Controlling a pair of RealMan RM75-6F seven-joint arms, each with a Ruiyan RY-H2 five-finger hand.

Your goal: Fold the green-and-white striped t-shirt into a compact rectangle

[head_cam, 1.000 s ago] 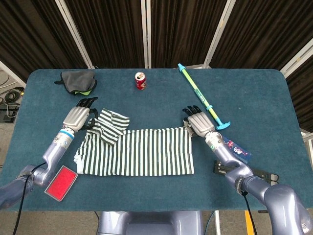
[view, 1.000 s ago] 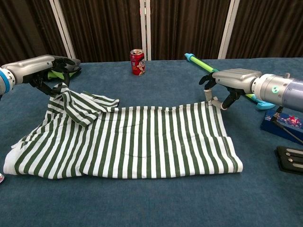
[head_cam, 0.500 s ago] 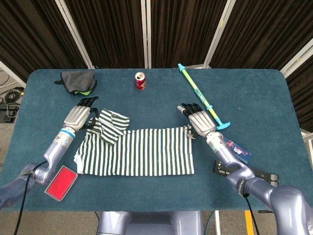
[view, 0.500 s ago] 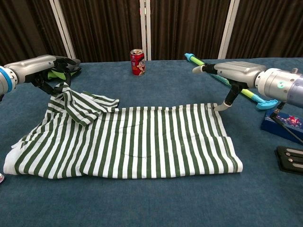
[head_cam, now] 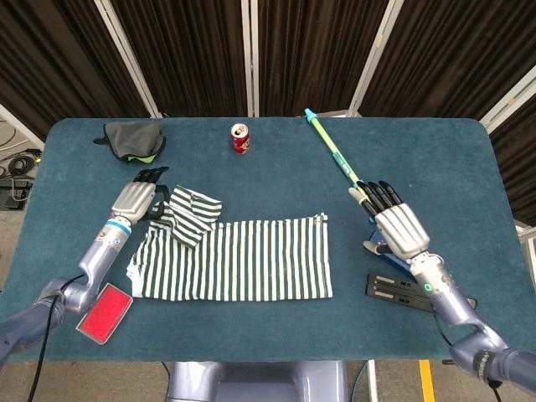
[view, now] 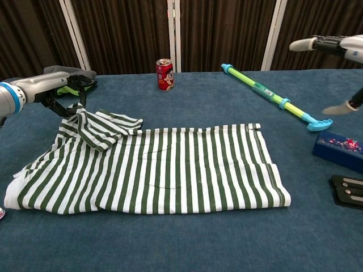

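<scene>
On the table (head_cam: pixel 251 159), the right hand (head_cam: pixel 399 228) has released the t-shirt (head_cam: pixel 243 260).

Head view overhead — chest view low, frontal

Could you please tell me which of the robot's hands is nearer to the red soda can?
The left. The left hand sits at the shirt's folded sleeve, down and left of the red soda can. The right hand hovers open past the green-and-blue stick, farther off.
</scene>
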